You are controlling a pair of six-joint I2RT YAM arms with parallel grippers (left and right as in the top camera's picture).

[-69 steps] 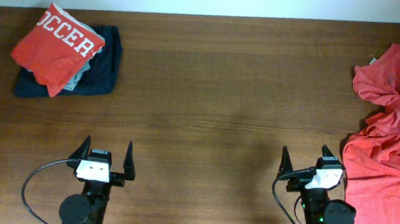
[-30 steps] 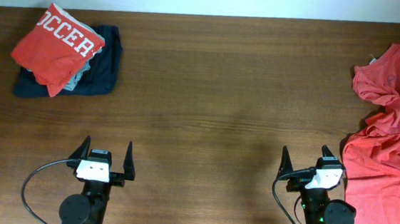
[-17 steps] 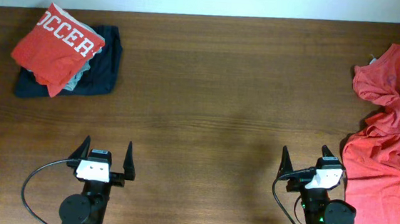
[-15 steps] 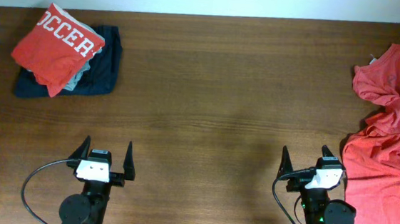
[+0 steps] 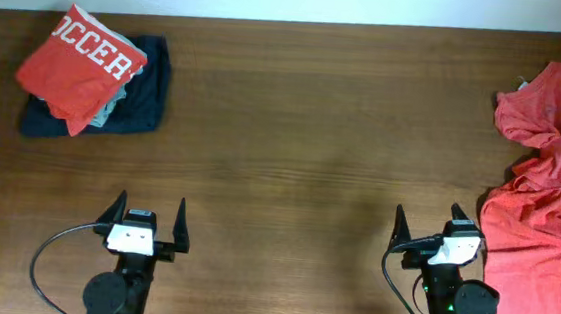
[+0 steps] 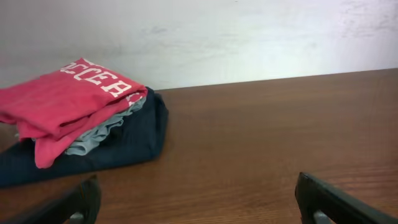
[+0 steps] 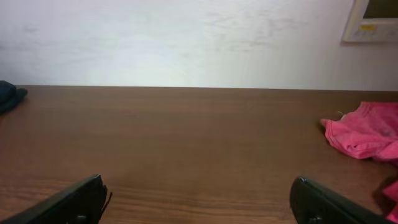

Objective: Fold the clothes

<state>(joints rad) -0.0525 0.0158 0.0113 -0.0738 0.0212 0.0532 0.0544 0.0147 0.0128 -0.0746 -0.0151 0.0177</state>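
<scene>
A coral T-shirt lies crumpled and unfolded along the table's right edge; part of it shows as a pink heap in the right wrist view. A folded orange-red T-shirt with white lettering rests on top of a pile at the far left, also seen in the left wrist view. My left gripper sits near the front edge, open and empty. Just left of the crumpled shirt, my right gripper stands open, holding nothing.
Under the folded shirt lie a dark navy garment and a light grey one. The brown wooden table ends at a white wall at the back. A beige wall panel hangs at the upper right.
</scene>
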